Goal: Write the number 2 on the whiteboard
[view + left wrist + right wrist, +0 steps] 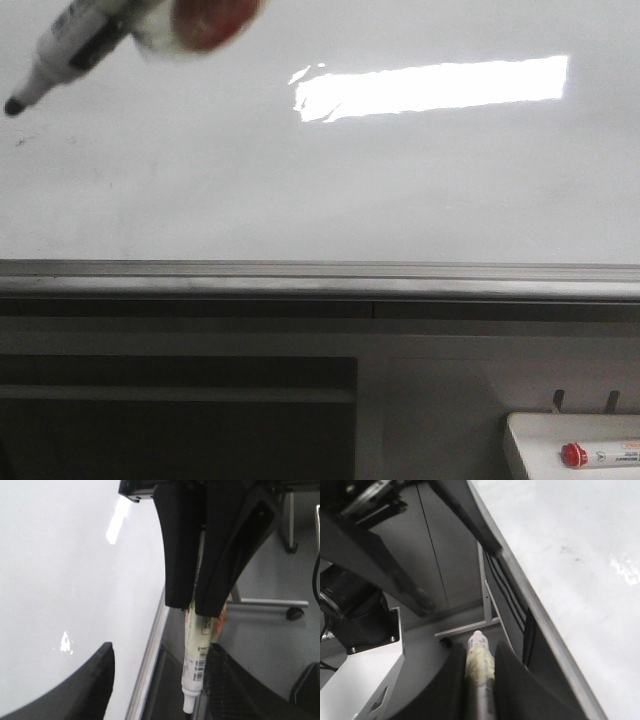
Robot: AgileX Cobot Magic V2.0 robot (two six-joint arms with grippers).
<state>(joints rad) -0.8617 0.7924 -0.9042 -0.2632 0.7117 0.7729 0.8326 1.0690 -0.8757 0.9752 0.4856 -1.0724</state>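
Observation:
The whiteboard (330, 180) fills the upper front view, glossy white with a bright glare, and no dark line of a number 2 shows on it. A white marker (70, 45) with a black tip (14, 105) slants in from the top left, its tip over the board's left part. My right gripper (480, 652) is shut on this marker (480, 665), which is wrapped in yellowish tape. The left wrist view shows the right gripper (192, 607) holding the marker (195, 660) beside the board's edge. My left gripper (160, 690) is open and empty.
A grey metal rail (320, 280) runs along the board's near edge, with a dark cabinet front below it. A small white tray (530, 440) at the lower right holds a red-capped marker (575, 455). Faint smudges mark the board's left part (20, 140).

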